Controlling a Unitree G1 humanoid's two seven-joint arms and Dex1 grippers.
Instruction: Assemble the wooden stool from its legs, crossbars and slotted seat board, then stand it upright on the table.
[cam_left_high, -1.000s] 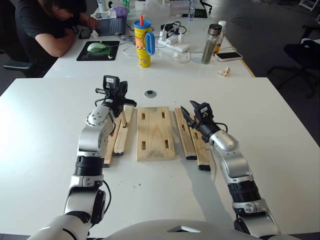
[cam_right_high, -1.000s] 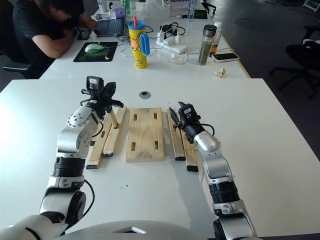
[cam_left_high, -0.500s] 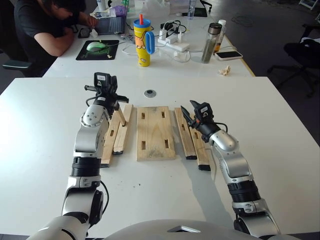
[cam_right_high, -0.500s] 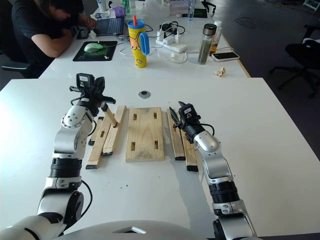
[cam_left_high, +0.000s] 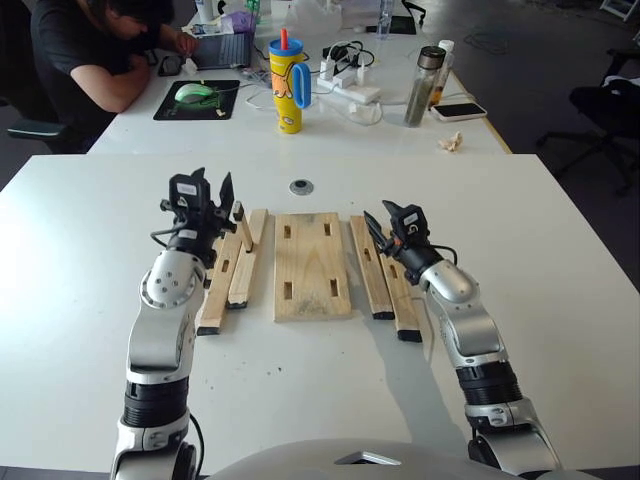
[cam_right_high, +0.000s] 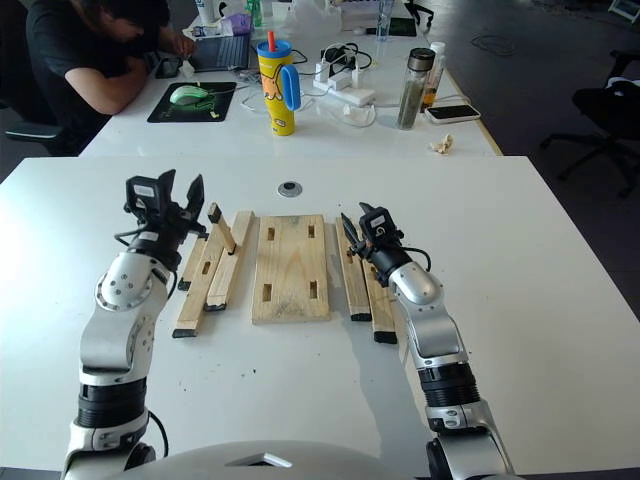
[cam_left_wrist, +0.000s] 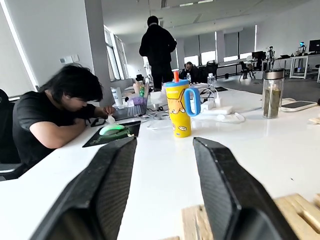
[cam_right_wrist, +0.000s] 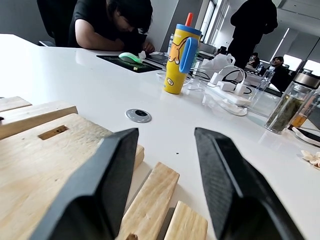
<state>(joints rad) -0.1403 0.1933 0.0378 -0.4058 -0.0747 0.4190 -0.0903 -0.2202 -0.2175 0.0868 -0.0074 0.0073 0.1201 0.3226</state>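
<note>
Seat board (cam_left_high: 312, 265) lies flat in the middle of the tabletop (cam_left_high: 540, 240), slots facing up, with a bundle of wood on each side: left slats (cam_left_high: 228, 280) just beside its left edge, right slats (cam_left_high: 388, 285) just beside its right edge. A short piece (cam_left_high: 243, 222) leans tilted at the far end of the left slats. Nothing is joined yet, so the job looks to be at its start, with nothing in hand.

Left fingers (cam_left_wrist: 107, 185) are spread and empty, held above the far end of the left slats, near the leaning piece. Right fingers (cam_right_wrist: 105, 180) are likewise spread with nothing between them, low over the far end of the right slats.

For a clean pick, each arm should probably settle on one slat only, straddle its narrow width and close squarely. The neighbours lie touching, so a skewed grip may drag two along or nudge the board. Which slats are legs and which crossbars I cannot tell.
</note>
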